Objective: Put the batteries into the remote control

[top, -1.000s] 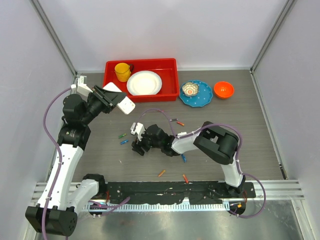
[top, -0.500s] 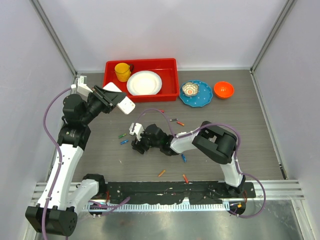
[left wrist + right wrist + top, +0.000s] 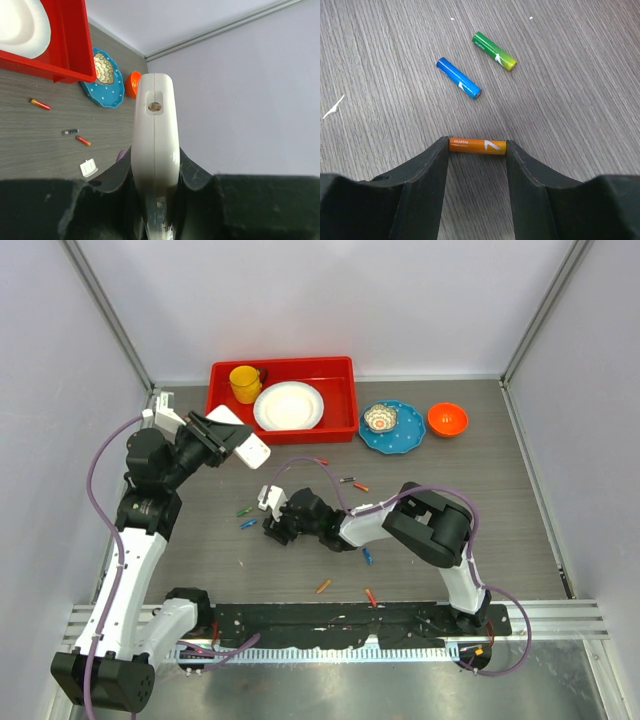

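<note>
Tabletop scene with two robot arms and scattered batteries. White remote control (image 3: 155, 145) is being held in the air, just in front of the left near corner of the red tray (image 3: 285, 363), clamped from both sides by the fingers of the left gripper (image 3: 213, 433). Well in front of the tray, an orange battery (image 3: 477, 146) is lying on the table and is being pressed at both ends by the fingers of the right gripper (image 3: 275, 530). A blue battery (image 3: 459, 85) and a green battery (image 3: 494, 51) are lying loose in front of the tray's left half.

Because only the small rounded ends are being gripped, the orange battery could be pivoted or squirted out when lifted. Because both ends are being covered by the fingers, it could be blocked from seating between the remote's contacts. The remote's battery slot is not being shown, so alignment cannot be judged; the remote could be twisted in its clamp by a hard push.
</note>
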`<state>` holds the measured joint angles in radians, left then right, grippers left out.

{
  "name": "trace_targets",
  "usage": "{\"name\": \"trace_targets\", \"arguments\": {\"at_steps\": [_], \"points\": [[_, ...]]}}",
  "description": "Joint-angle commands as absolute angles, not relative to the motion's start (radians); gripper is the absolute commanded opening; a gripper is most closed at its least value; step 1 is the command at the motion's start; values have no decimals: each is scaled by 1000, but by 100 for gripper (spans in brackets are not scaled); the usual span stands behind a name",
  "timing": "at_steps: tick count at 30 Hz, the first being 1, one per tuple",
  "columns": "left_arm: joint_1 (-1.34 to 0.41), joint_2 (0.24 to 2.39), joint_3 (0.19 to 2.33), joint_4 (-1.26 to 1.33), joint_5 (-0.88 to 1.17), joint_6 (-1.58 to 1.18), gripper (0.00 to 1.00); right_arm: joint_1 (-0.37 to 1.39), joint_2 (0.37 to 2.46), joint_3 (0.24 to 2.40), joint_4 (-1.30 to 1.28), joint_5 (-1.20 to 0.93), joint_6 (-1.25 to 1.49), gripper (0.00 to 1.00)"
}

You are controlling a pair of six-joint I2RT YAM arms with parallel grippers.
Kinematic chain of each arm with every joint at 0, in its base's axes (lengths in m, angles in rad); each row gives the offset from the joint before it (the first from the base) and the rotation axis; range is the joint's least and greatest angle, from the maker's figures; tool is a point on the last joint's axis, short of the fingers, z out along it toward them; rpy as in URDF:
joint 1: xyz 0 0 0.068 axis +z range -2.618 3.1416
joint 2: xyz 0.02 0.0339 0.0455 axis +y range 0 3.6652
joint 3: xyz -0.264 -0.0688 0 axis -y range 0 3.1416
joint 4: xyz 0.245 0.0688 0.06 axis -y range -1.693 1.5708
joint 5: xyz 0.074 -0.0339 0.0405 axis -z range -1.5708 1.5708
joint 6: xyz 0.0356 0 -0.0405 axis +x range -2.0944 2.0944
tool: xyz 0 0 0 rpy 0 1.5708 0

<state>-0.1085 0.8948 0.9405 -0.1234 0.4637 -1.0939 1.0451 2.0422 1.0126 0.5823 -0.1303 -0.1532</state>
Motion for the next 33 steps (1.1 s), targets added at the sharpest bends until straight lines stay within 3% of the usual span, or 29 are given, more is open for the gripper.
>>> {"name": "trace_targets", "arguments": {"at_steps": [1, 10, 16, 23, 33], "points": [[-104, 888, 936, -81, 466, -1094, 0, 1055, 2068, 1014, 565, -92, -172, 37], [-104, 885, 927, -80, 466, -1092, 0, 1054, 1993, 945, 623, -3, -124, 31], [-104, 885, 917, -69, 460, -1095, 0, 1045, 1840, 855, 632, 198, -16, 30], [-104, 887, 879, -35, 459, -1120, 0, 1046, 1686, 827, 414, 543, 329, 30], [-104, 877, 850, -37, 445, -1123, 0, 1072, 1695, 877, 89, 693, 776, 29]]}}
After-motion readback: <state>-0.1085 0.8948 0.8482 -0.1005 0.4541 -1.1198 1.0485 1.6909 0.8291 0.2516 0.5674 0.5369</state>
